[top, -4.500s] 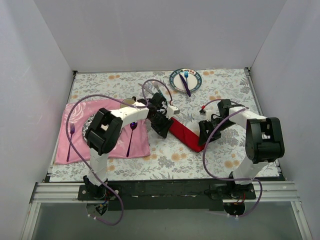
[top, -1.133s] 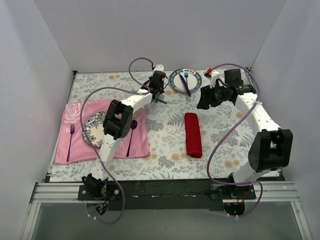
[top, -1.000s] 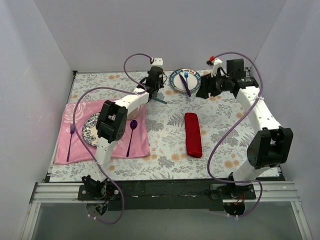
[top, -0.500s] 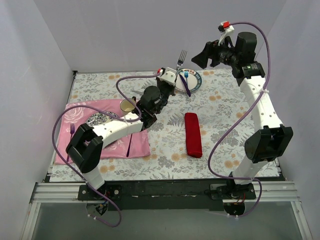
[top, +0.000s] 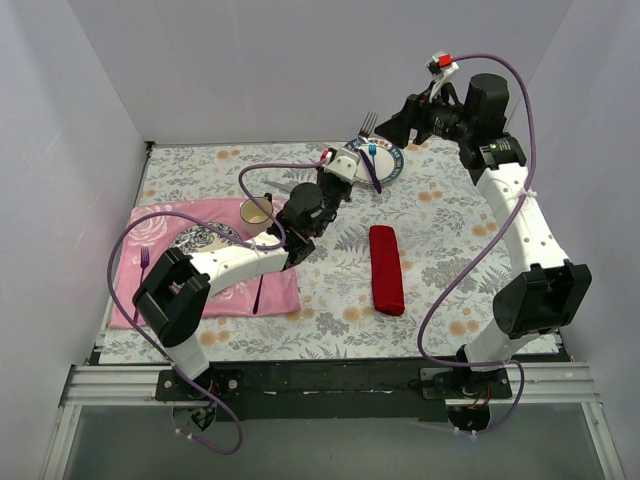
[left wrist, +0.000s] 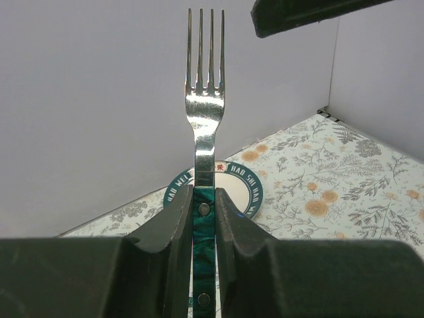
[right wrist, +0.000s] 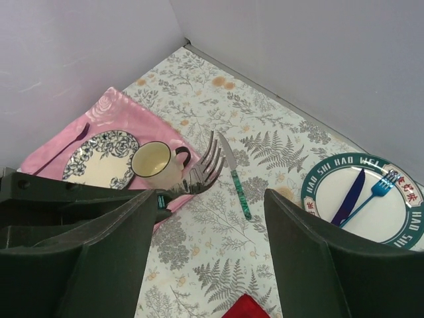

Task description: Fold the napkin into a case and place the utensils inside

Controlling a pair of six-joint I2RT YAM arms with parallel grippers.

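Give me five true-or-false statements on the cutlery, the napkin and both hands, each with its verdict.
1. The left hand grips the teal-handled fork by its handle. True.
2. The teal-handled knife is tucked inside the red napkin. False: it lies bare on the floral tablecloth, apart from the napkin.
3. The right hand is shut on the napkin. False: it is open, empty and raised above the table.
4. A blue fork and a purple knife lie on the teal-rimmed plate. True.
5. The napkin is spread flat. False: it is folded into a narrow strip.
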